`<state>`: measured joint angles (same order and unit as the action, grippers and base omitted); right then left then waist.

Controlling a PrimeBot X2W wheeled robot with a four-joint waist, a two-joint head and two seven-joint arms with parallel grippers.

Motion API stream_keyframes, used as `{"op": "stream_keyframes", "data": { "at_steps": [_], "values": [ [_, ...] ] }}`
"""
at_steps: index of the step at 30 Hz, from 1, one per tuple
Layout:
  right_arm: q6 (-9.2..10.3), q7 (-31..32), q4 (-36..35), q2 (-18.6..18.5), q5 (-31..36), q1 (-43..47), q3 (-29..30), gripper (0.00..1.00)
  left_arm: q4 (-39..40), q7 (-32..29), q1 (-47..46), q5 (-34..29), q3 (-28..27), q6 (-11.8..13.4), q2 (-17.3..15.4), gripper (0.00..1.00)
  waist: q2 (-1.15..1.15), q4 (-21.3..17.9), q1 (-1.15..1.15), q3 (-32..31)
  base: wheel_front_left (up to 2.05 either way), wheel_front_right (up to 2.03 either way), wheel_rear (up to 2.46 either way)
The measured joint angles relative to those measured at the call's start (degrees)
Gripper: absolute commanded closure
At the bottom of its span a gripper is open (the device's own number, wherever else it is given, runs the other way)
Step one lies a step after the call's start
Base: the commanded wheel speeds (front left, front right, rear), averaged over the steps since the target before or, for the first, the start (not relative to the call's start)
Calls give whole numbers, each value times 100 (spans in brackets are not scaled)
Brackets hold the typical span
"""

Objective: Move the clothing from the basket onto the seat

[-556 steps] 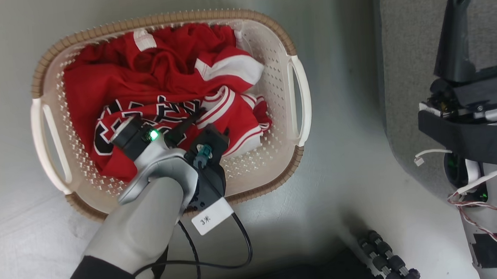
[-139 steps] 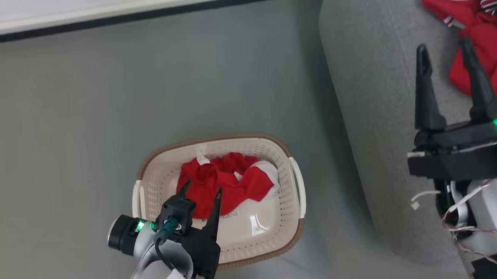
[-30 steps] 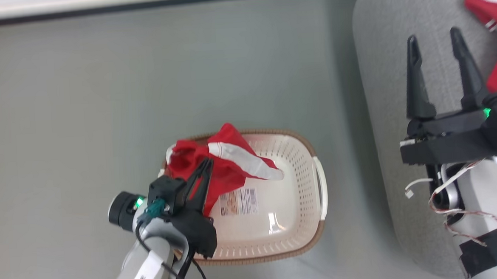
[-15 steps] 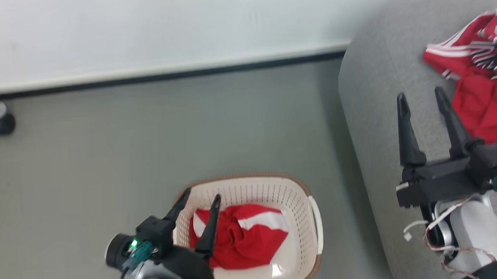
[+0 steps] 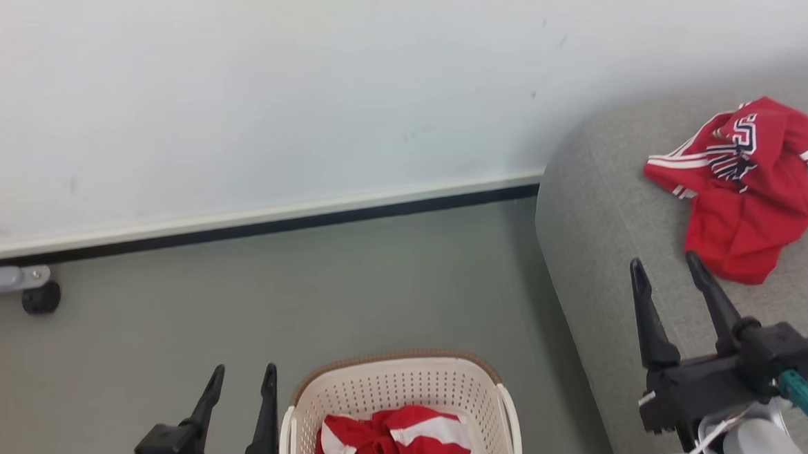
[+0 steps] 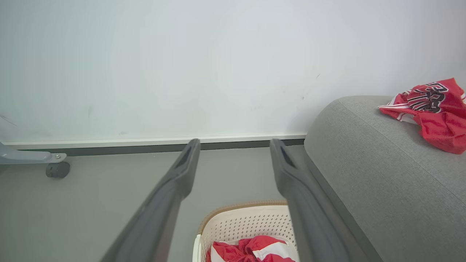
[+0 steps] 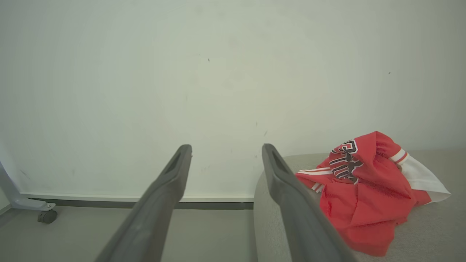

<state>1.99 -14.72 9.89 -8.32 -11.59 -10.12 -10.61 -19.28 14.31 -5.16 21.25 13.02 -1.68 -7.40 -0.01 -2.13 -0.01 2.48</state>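
left tool has just let go and stands spread; the red garment lies back in the basket, so the lift needs redoing. right tool spread too, empty.

The left gripper sits at the lower left of the head view, its 2 dark fingers pointing up, spread apart and holding nothing. The right gripper stands at the lower right – 2 fingers likewise parted and empty – above its black wrist housing.
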Motion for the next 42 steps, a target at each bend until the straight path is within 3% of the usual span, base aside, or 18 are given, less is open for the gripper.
{"op": "stream_keyframes", "data": {
  "at_steps": [14,42],
  "values": [
    [2,0,-298,31,-9,775,-80,0,996,0,687,30,-559,375,-152,0,1,-24,1,-393,0,0,0],
    [9,1,-376,58,-59,837,-59,0,1499,0,996,-10,-660,455,-167,0,1,-66,1,-315,0,0,0]
  ]
}}
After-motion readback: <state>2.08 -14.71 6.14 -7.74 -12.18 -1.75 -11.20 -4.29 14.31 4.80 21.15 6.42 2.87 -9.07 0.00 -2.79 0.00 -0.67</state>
